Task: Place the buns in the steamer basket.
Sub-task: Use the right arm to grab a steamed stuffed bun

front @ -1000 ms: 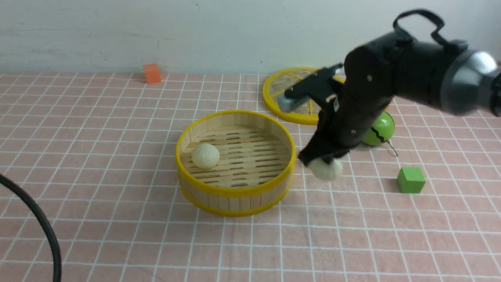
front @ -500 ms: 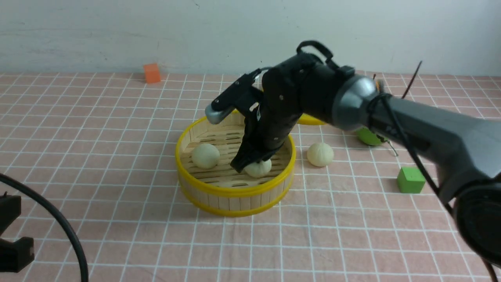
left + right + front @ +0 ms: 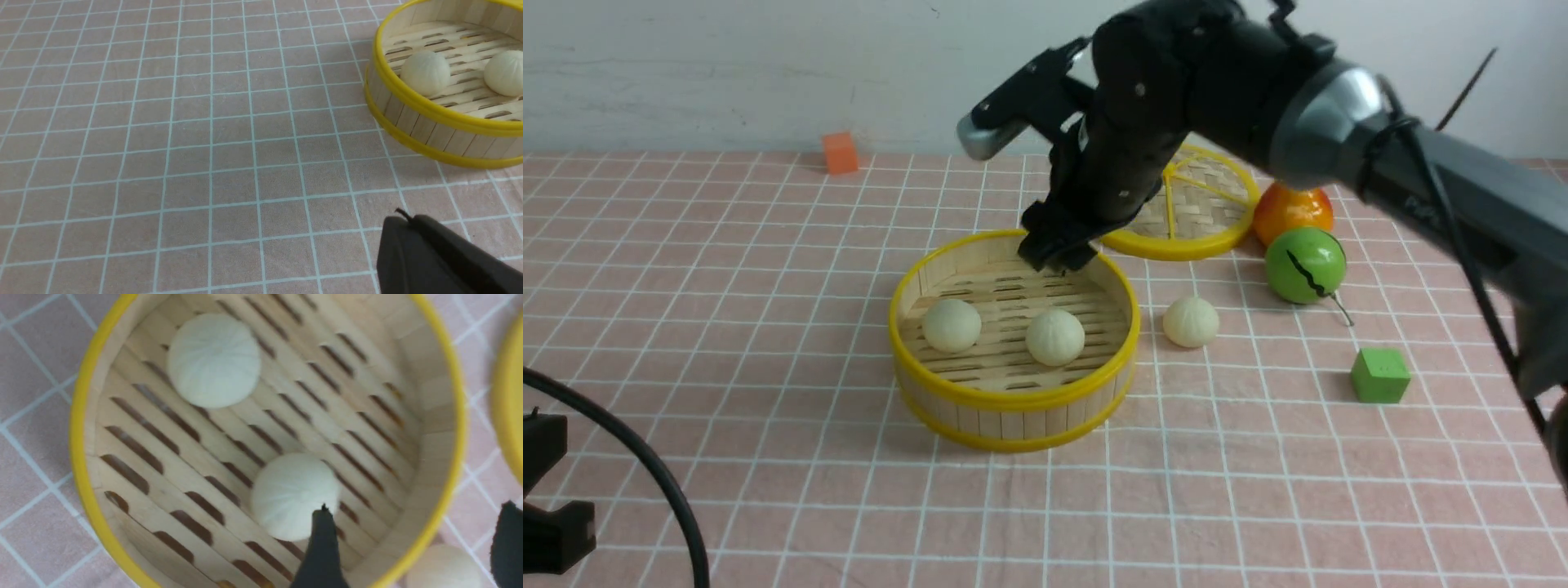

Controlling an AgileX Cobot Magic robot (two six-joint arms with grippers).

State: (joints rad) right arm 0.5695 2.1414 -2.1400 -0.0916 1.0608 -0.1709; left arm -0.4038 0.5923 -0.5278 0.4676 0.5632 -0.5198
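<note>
The steamer basket stands mid-table with two buns on its slatted floor, one at the left and one in the middle. The third bun lies on the cloth just right of the basket. My right gripper hangs open and empty above the basket's far rim. In the right wrist view its fingers are spread over the basket rim, above the middle bun and the outside bun. My left gripper is shut and empty, high over the cloth, left of the basket.
The flat yellow-rimmed lid lies behind the basket on the right. An orange fruit and a green ball sit right of it. A green cube is at the right, an orange cube far back left. A black cable curves at the lower left.
My right gripper carried a bun from the right into the basket, let it go and rose toward the far rim. The left gripper's edge came into the front view.
</note>
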